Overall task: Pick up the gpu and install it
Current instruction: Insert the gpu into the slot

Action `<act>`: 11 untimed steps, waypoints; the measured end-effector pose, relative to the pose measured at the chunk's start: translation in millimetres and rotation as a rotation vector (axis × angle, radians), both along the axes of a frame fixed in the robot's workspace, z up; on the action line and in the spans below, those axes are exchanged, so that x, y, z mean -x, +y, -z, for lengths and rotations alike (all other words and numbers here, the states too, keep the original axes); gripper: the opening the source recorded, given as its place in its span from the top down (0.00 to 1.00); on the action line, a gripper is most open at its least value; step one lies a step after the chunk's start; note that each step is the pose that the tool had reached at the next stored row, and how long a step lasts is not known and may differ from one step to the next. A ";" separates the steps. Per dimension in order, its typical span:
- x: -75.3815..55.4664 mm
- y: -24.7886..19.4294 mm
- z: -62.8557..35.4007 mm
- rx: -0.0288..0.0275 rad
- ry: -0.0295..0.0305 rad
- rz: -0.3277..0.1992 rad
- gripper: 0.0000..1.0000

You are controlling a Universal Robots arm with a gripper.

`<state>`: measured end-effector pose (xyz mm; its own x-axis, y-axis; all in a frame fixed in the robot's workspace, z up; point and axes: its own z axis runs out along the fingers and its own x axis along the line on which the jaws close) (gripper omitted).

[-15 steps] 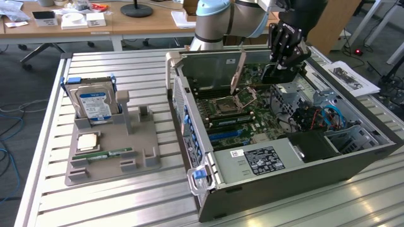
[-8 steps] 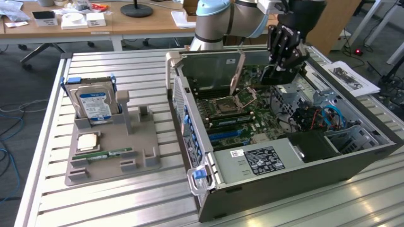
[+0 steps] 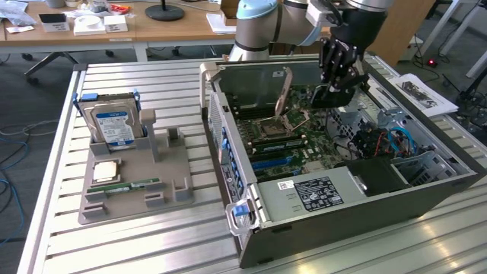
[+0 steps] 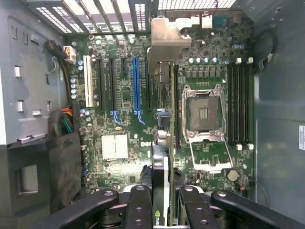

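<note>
End effector [image 4: 162, 193] hangs inside the open computer case [image 3: 365, 217], pinching the gpu [image 4: 160, 162] edge-on above the motherboard [image 4: 119, 143]. Beyond, the blue slot [image 4: 136, 81] lies out of line with the card. Pressing down misaligned could, I reckon, jam its edge against board components or twist it loose.

tool [image 3: 336, 84]: gripping gpu [image 3: 329, 97] | position: inside open computer case [image 3: 365, 214], above motherboard [image 3: 289, 137]

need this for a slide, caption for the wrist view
Gripper holding the gpu edge-on over the motherboard inside the open computer case
</note>
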<state>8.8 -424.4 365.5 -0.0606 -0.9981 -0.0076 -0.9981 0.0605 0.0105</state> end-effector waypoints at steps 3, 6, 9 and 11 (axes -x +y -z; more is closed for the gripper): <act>0.9 0.0 5.3 -0.0005 0.0001 0.000 0.73; 2.0 0.0 10.9 -0.0025 -0.0001 0.000 0.73; 3.3 0.0 15.9 -0.0055 -0.0005 0.000 0.73; 4.3 0.0 18.9 -0.0074 -0.0011 0.000 0.73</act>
